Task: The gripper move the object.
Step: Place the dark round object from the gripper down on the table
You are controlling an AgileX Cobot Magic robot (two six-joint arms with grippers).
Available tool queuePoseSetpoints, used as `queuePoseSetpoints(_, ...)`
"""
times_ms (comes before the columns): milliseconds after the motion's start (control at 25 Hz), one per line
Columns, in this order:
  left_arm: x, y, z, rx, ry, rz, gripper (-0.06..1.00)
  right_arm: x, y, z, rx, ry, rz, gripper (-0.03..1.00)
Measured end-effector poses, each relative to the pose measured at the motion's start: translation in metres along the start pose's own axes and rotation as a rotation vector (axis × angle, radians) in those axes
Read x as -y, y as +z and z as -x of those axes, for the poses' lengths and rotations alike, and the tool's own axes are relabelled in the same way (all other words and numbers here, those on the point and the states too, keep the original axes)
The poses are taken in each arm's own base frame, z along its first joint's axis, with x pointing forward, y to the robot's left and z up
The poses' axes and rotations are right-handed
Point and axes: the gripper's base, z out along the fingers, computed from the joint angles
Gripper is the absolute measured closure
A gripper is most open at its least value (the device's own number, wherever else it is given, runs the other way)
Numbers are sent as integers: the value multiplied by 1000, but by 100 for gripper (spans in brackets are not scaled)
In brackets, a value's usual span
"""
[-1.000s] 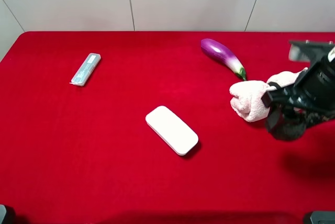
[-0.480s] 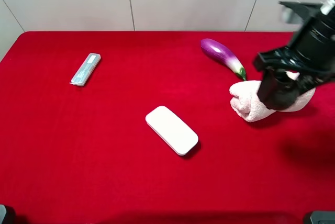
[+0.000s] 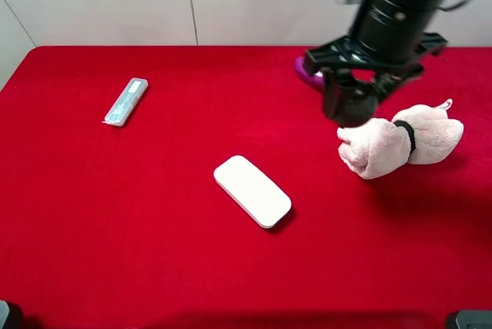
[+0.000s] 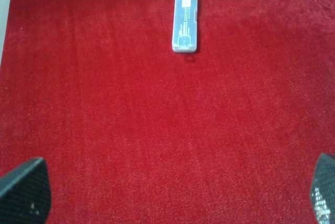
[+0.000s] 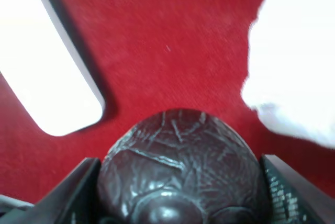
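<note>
Red bench (image 3: 154,252) all over, plain and velvety. The ball (image 5: 180,166) shows dark brown, glossy, crazed with fine lines. Black right end effector (image 3: 351,104). White case (image 3: 252,191), pale pink plush (image 3: 377,152) with a black band (image 3: 406,135), purple eggplant (image 3: 302,70), pale grey box (image 3: 126,101).

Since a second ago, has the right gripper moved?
Yes. The right gripper, shut on the ball, went from the right part of the pink plush leftward and toward the far edge, and now covers most of the eggplant.
</note>
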Motion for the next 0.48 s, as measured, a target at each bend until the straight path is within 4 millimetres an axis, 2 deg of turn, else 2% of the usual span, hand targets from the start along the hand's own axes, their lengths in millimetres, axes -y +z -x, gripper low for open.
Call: queuePoseSetpoints(480,0,0,0,0,0,0,-5,-63,6,62,68,-154,3,52)
